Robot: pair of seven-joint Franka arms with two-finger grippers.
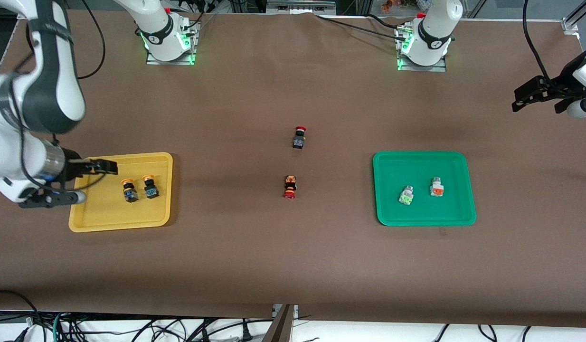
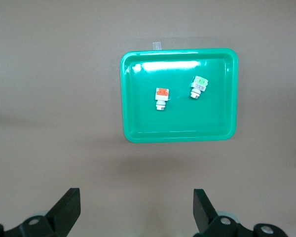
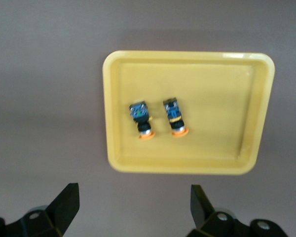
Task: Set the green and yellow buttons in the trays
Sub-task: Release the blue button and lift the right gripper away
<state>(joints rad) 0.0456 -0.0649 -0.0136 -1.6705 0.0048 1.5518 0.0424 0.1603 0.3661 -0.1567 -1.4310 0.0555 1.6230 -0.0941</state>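
The right gripper (image 1: 91, 183) hung with its fingers spread wide and empty over the yellow tray (image 1: 162, 159), above the tray's edge at the right arm's end of the table; the two yellow-capped buttons (image 1: 129, 189) lay side by side in that tray, tipped over on their black bodies; the left gripper (image 1: 535, 95) waited, equally wide and holding nothing, up over bare table at the left arm's end, well apart from the green tray (image 1: 383, 164); in that tray lay the two clear-bodied buttons (image 1: 406, 195), one with a green insert, one with orange, near each other but not touching. All four seemed placed, so the step in hand was probably a clean withdrawal; the right arm would do well to lift straight up before swinging away, so no finger clipped the rim. The trays were smooth, glossy plastic with rounded corners and raised rims; two red-capped buttons (image 1: 298, 137) sat on the matte brown table cover (image 1: 293, 261) between the trays.
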